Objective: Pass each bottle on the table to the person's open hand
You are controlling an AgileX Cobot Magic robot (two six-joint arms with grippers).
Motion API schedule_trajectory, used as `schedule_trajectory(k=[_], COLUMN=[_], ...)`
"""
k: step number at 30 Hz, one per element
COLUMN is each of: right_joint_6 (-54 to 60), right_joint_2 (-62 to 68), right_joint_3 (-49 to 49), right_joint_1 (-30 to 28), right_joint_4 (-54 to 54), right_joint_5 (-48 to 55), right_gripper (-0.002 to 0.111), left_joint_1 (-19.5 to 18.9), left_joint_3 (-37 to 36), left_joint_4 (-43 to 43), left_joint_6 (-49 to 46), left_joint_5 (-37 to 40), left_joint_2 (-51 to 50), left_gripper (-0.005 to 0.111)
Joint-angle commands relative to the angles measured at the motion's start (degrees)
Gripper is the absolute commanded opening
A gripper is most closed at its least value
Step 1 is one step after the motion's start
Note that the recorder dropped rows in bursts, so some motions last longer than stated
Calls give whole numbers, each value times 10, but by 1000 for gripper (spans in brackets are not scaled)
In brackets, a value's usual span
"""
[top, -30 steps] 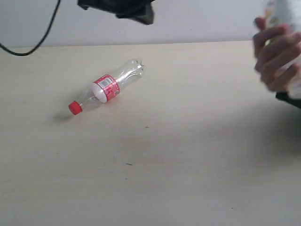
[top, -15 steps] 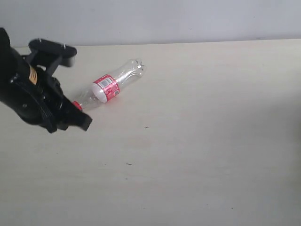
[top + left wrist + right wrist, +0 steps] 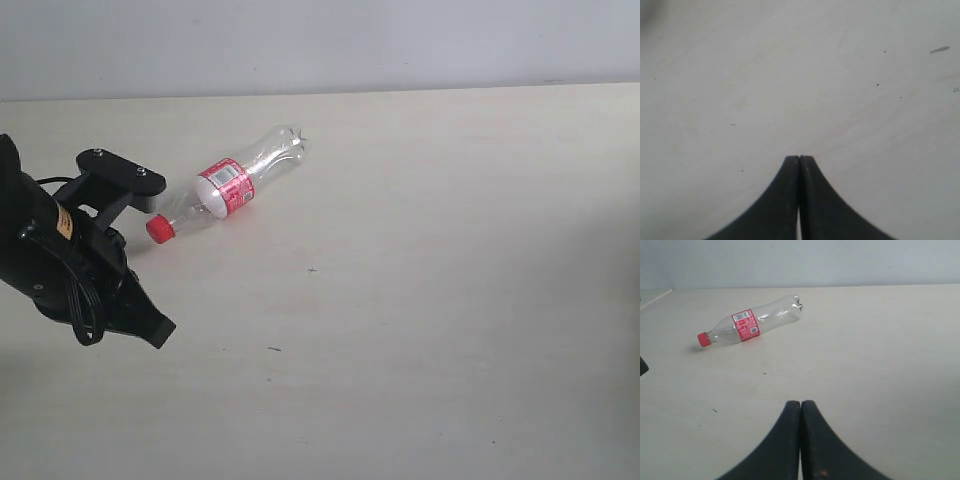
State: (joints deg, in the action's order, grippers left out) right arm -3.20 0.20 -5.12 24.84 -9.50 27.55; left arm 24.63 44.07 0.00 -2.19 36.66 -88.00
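Note:
One clear slim bottle (image 3: 225,187) with a red cap (image 3: 158,229) and red label lies on its side on the pale beige table (image 3: 420,300), cap pointing to the front left. The right wrist view shows this bottle (image 3: 745,325) too, far ahead of my right gripper (image 3: 800,404), which is shut on nothing. My left gripper (image 3: 156,333) hovers near the table in front of the cap, apart from the bottle. In its own view the left gripper (image 3: 799,158) is shut and empty over bare tabletop. The other bottles and the person's hand are out of view.
A pale wall (image 3: 400,40) runs along the table's far edge. The black left arm (image 3: 60,260) fills the left side of the exterior view. Tiny dark specks (image 3: 274,349) dot the tabletop.
The hand holding a white-labelled bottle at the right edge has left the view. My left arm came down on the left and then shifted toward the front, uncovering the red cap.

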Motion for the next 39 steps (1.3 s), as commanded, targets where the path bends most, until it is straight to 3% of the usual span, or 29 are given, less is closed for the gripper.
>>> schedule_trajectory(k=[1,6,20,23,26,39], right_joint_6=[1,1,1,1,1,1], right_joint_2=[-2,-2,-2,-2,-2,-2], right_joint_3=[3,3,3,3,3,3], right_joint_1=[0,0,0,0,0,0], right_joint_4=[0,0,0,0,0,0], right_joint_5=[-6,-6,-6,-6,-6,-6], right_gripper=[0,0,0,0,0,0], left_joint_1=[-2,-2,-2,-2,-2,-2], left_joint_3=[-3,-3,-3,-3,-3,-3], left_joint_4=[-7,-10,-9,-9,-9,-8], left_joint_6=[-4,-4,-4,-4,-5,-8], left_joint_5=[-7,-9,-18,-18,-18,-26], left_joint_2=[0,0,0,0,0,0], left_gripper=[10,25,25,19,0,4])
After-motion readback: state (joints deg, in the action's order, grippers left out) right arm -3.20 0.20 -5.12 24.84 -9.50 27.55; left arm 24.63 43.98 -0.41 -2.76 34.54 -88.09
